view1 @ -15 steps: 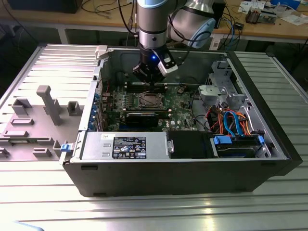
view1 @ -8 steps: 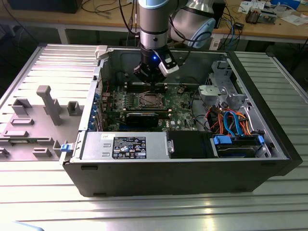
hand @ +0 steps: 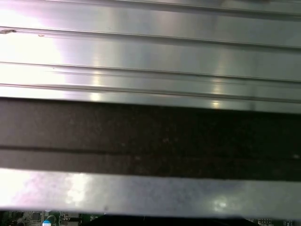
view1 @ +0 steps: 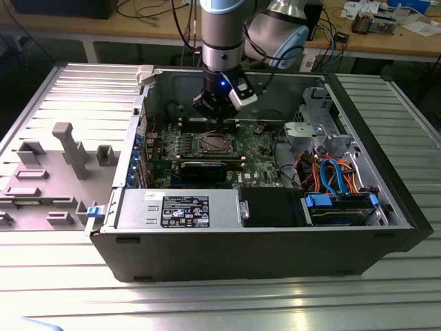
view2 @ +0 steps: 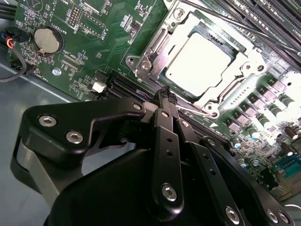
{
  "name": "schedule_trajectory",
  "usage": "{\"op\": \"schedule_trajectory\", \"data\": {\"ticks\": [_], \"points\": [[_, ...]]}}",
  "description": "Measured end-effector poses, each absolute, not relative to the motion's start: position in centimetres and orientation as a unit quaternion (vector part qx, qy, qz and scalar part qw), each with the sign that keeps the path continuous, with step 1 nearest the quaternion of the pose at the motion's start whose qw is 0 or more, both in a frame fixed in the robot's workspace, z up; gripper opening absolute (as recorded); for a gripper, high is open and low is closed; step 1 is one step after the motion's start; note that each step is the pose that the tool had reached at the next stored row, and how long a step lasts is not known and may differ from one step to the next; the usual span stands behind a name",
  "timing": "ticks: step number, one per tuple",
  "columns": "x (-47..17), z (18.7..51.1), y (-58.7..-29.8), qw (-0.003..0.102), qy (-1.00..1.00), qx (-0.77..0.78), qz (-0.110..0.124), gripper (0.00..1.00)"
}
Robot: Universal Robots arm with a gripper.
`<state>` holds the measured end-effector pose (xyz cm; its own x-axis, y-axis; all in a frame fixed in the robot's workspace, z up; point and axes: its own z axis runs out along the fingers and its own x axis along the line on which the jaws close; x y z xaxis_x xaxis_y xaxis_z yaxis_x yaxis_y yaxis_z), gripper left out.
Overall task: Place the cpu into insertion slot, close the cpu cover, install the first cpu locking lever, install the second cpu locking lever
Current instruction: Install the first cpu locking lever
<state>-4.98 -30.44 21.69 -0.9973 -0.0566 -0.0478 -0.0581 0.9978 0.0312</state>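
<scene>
The cpu (view2: 200, 59) lies flat in the insertion slot (view1: 215, 143), its silvery face showing. The cpu cover (view2: 155, 47), a silvery metal frame, lies down around it. A thin wire locking lever (view2: 229, 87) runs along one side of the frame, and another thin rod (view2: 244, 28) crosses past the far side. My gripper (view2: 165, 94) is shut, its black fingertips (view2: 162, 96) pressed together right at the socket's edge, near a lever end. In the exterior view the gripper (view1: 215, 117) hangs just behind the socket inside the open computer case (view1: 241, 255).
A black-labelled power supply (view1: 182, 207) sits at the case's front, and a black graphics card (view1: 203, 169) lies just before the socket. Long memory slots (view2: 263, 19) flank it. Drive bays with coloured cables (view1: 331, 172) fill the exterior view's right. A grey fixture plate (view1: 62, 158) lies outside on the left.
</scene>
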Motion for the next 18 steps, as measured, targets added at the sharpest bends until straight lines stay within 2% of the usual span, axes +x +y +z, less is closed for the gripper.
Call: {"op": "schedule_trajectory", "data": {"ticks": [18], "points": [[-4.44,21.55,-30.44,0.023,0.999,-0.029,0.016,0.11]]}}
